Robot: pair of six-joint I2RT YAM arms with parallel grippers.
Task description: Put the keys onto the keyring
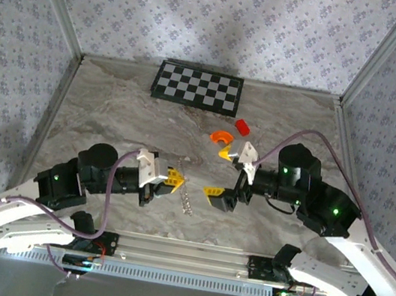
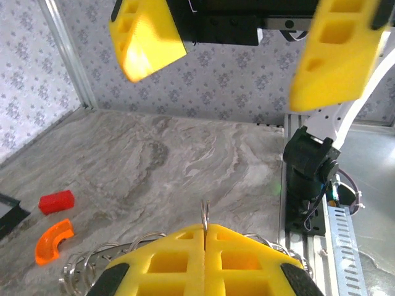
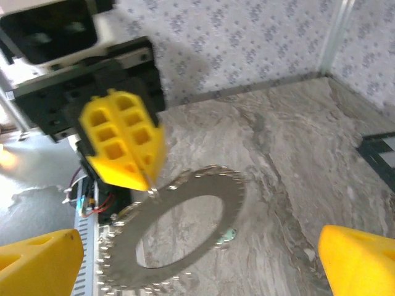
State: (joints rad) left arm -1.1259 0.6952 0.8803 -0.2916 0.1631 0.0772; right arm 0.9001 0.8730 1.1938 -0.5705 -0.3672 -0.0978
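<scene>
My left gripper (image 1: 175,178) (image 2: 205,229) is shut on a thin metal keyring (image 2: 205,213), whose edge pokes up between the yellow fingertips. A big blurred loop of metal pieces (image 3: 176,231) hangs from that ring and shows as a short silvery strand (image 1: 188,199) from above. I cannot make out single keys in it. My right gripper (image 1: 219,195) (image 3: 197,271) stands wide open just right of the loop and faces the left gripper (image 3: 145,179). Nothing lies between its fingers (image 2: 148,37).
A red block (image 1: 242,126) (image 2: 56,201) and an orange curved piece (image 1: 222,137) (image 2: 54,238) lie on the marble table beyond the grippers. A checkerboard (image 1: 197,87) lies at the back. Patterned walls enclose the table; an aluminium rail (image 1: 180,255) runs along the near edge.
</scene>
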